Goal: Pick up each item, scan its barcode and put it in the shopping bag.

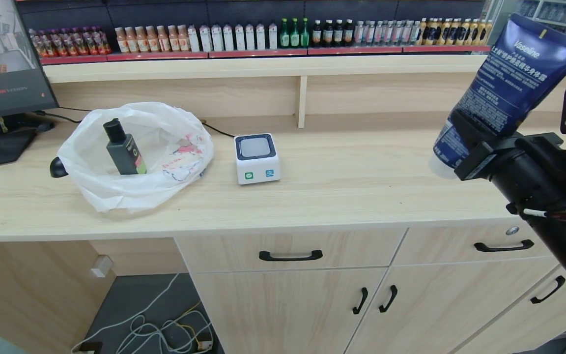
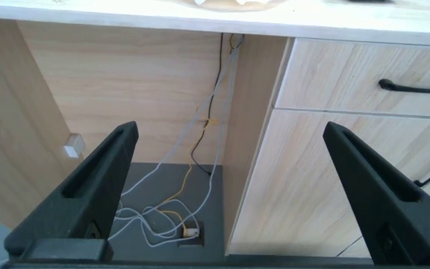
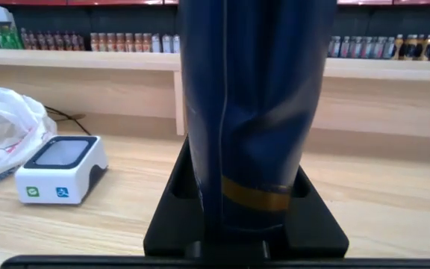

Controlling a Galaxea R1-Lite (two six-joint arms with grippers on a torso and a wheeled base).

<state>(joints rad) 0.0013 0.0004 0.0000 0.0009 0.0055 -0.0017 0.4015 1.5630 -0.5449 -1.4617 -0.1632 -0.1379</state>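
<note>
Right wrist view: right gripper (image 3: 246,217) is clamping one dark blue tube (image 3: 252,112), a finger pressing each side. The tube's upper end is running off the frame.

Head view: this gripper (image 1: 475,147) is holding the tube (image 1: 509,83) tilted in the air above the right end of the counter (image 1: 361,187). The white cap end is pointing down and partly hiding behind the black fingers.

Left wrist view: left gripper (image 2: 230,187) is hanging below counter level, facing the cabinet fronts. Its two fingers (image 2: 88,194) are standing wide apart, their bases running off the frame.

- One white scanner (image 1: 257,158) is sitting mid-counter.
- One white shopping bag (image 1: 165,147) is lying just beside it, toward the robot's left.
- One dark bottle (image 1: 123,147) is standing upright inside the bag, its base sinking into the folds.
- One small black round object (image 1: 58,167) is peeking from behind the bag; its identity cannot be told.
- One monitor (image 1: 3,64) is being cropped at the far left.
</note>
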